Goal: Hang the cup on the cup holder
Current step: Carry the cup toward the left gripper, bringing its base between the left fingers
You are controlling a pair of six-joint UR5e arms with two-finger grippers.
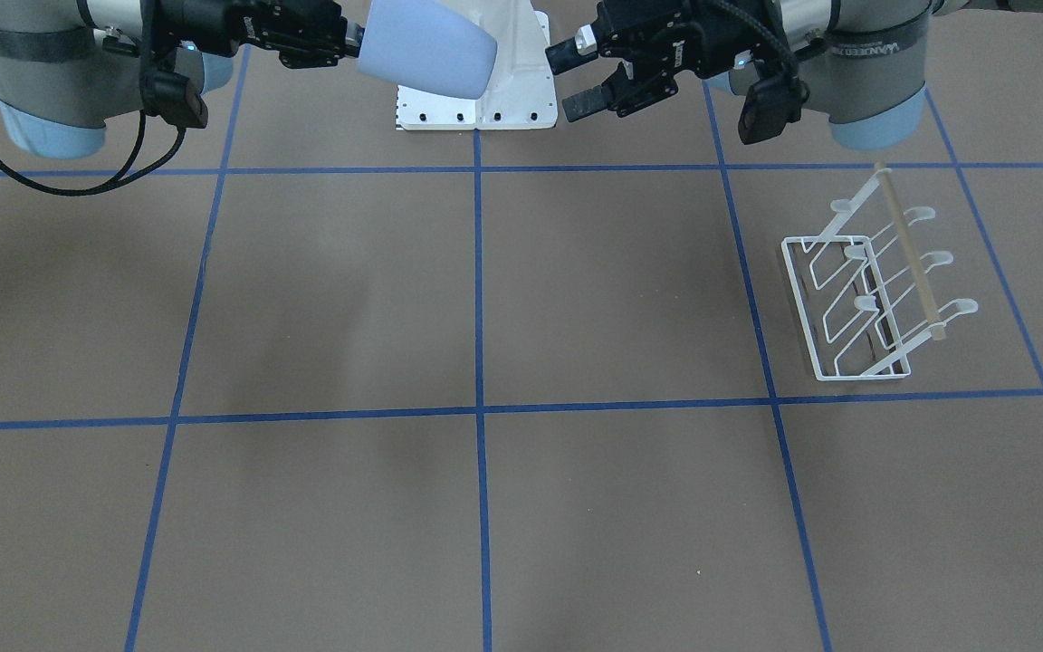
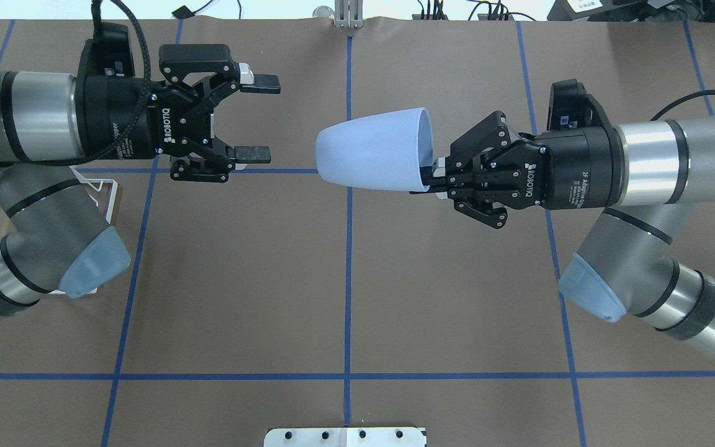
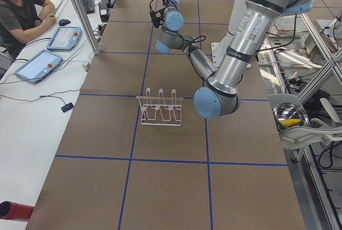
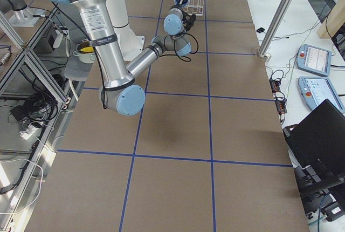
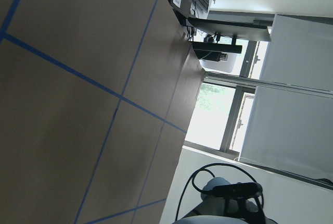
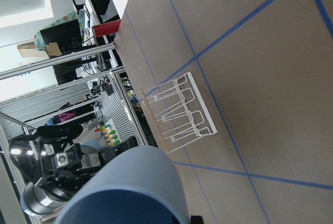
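Note:
The light blue cup is held in the air on its side, base pointing toward my left gripper. My right gripper is shut on its rim, one finger inside and one outside; the cup also shows in the front view and the right wrist view. My left gripper is open and empty, a short gap from the cup's base, jaws wide apart. The white wire cup holder with its tan rod stands on the table on my left side. In the overhead view my left arm hides the middle of it.
A white mounting plate sits at my base. Blue tape lines grid the brown table. An operator sits beside tablets past the table's far edge. A red cylinder lies beside the table's near corner.

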